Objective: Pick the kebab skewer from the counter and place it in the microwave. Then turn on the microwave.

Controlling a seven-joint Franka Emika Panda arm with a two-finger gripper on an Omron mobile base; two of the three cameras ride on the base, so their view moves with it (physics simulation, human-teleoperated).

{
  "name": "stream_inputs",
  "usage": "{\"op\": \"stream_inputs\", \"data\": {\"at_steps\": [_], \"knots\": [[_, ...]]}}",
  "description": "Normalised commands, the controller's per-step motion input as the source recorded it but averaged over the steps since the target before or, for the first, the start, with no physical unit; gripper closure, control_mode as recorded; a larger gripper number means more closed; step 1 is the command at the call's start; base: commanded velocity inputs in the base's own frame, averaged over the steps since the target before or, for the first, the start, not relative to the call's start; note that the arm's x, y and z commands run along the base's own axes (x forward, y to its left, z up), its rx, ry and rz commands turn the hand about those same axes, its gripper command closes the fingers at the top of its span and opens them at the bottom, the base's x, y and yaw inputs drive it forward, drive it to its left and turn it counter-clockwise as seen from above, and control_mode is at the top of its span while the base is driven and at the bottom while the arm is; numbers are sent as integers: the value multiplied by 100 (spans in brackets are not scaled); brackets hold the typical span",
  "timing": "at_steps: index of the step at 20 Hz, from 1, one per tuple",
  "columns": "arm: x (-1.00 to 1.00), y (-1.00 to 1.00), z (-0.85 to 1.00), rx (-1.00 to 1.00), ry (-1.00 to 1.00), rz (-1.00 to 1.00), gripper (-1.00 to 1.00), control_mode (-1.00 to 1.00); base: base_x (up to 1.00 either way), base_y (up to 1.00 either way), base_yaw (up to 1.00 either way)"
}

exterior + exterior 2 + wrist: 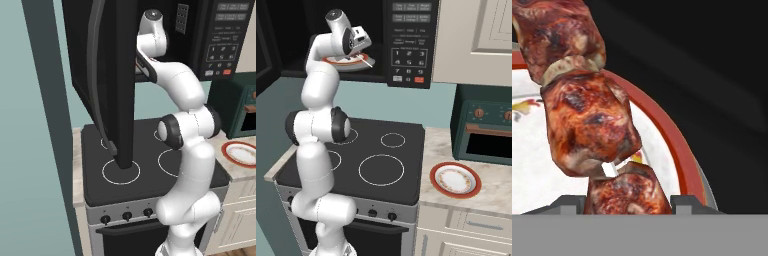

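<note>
Door (107, 85) of microwave (408, 42) stands swung wide. Gripper (362, 50) reaches into the cavity, jaws clasped about the skewer (587, 120), which hangs just above a red-rimmed plate (677, 150) inside. Recommended: lower until the meat rests on the plate, part the jaws fully, withdraw straight out clear of the stick, then shut the door before pressing the keypad (408, 57)
</note>
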Motion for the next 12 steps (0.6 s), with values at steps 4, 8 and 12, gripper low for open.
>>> {"op": "stream_inputs", "data": {"at_steps": [4,8,12], "knots": [[8,1,-7,0,1,0,100,-100,0,0,0],[7,1,-2,0,0,0,100,-100,0,0,0],[4,1,1,0,0,0,-100,-100,0,0,0]]}}
